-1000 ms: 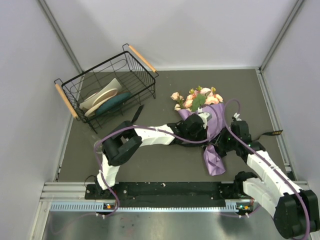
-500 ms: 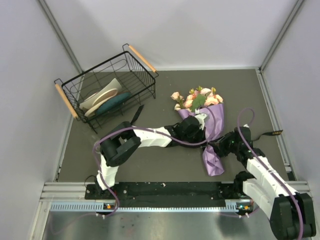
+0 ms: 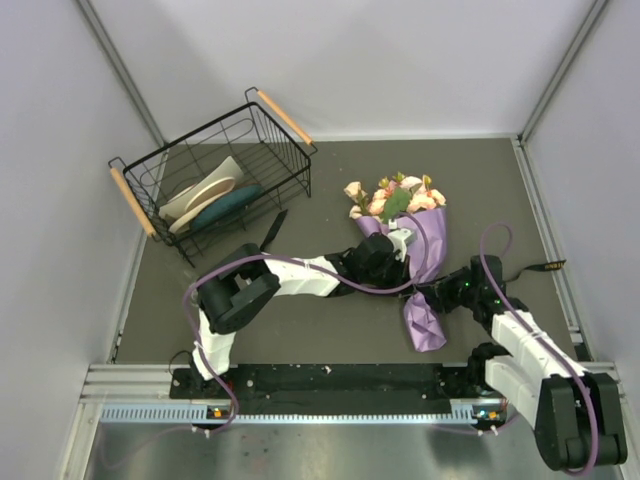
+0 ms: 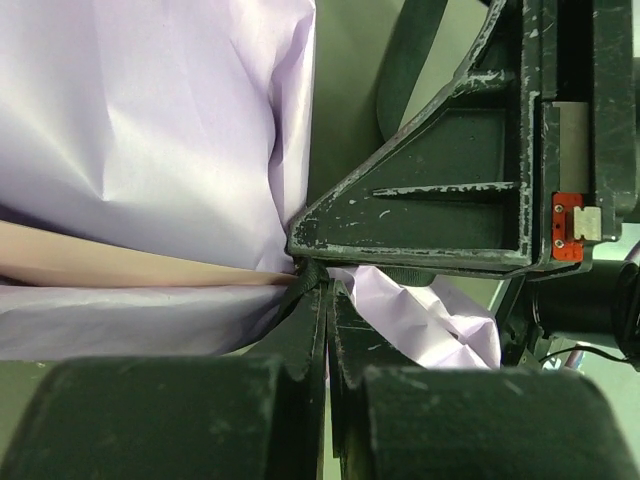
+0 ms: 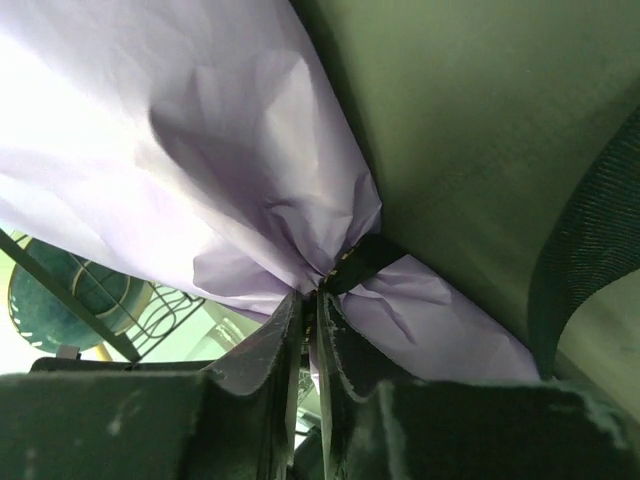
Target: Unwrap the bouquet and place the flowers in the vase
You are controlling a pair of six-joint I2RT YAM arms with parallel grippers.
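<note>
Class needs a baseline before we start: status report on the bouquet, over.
Left pincer, right pincer: both shut on bouquet at ribbon. Bouquet flat, wrapped. Basket well clear.

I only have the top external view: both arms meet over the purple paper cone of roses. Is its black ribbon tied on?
Observer: Yes. In the right wrist view the black ribbon cinches the purple paper cone, its end running between the closed right fingers.
Operator: And the left arm?
Observer: The left fingers are shut at that same neck, tips touching a dark strip.
</note>
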